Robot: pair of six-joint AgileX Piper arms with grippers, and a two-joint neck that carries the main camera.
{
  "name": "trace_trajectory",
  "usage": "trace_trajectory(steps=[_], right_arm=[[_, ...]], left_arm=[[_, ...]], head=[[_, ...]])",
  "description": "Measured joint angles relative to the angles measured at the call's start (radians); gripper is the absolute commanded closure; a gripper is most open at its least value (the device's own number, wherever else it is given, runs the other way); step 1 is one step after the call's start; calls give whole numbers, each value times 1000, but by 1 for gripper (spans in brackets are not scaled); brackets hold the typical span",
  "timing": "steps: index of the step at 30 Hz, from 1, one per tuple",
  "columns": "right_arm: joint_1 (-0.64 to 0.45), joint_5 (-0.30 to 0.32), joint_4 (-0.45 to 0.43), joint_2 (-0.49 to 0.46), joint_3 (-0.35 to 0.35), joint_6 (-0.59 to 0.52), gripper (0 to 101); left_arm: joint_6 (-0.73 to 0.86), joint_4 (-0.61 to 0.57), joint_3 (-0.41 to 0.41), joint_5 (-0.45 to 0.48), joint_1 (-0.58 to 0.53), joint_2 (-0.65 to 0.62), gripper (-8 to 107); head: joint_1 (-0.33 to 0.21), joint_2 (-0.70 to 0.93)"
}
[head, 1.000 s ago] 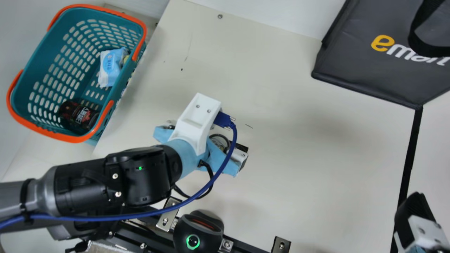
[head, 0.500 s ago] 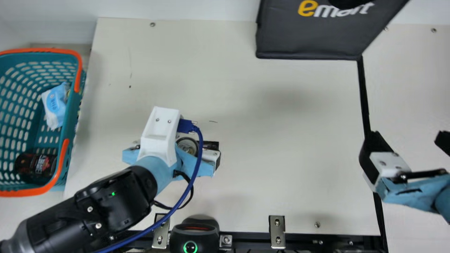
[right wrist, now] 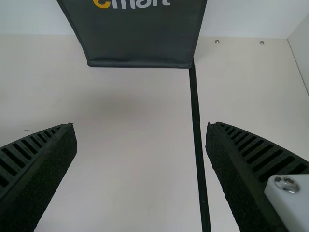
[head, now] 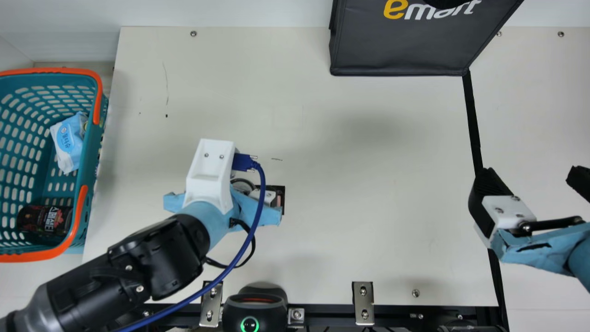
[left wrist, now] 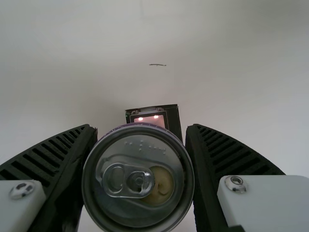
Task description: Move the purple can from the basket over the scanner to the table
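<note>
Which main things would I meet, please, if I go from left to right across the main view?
Teal basket → left gripper with the purple can → dark bag → right gripper.

Open table stretches from my left pincer toward twelve and four. The scanner sits close at six, my right pincer well off at three; the basket walls off nine, the bag between one and two.

A white back wall meets a pale side wall.
</note>
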Motion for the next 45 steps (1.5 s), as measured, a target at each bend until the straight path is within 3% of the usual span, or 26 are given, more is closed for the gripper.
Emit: trace_trajectory(steps=[2, 30, 37, 45], right_arm=[[0, 0, 0, 0, 0, 0, 6], [0, 0, 0, 0, 0, 0, 6], [0, 0, 0, 0, 0, 0, 6], [0, 0, 0, 0, 0, 0, 6]], left_arm=[[-7, 4, -23, 15, -4, 9, 107], [-244, 15, -571, 230, -53, 418, 107], [-286, 28, -627, 235, -60, 496, 107], [-318, 28, -628, 212, -58, 537, 104]], head=[[0, -2], [-2, 0], [-2, -2], [0, -2]])
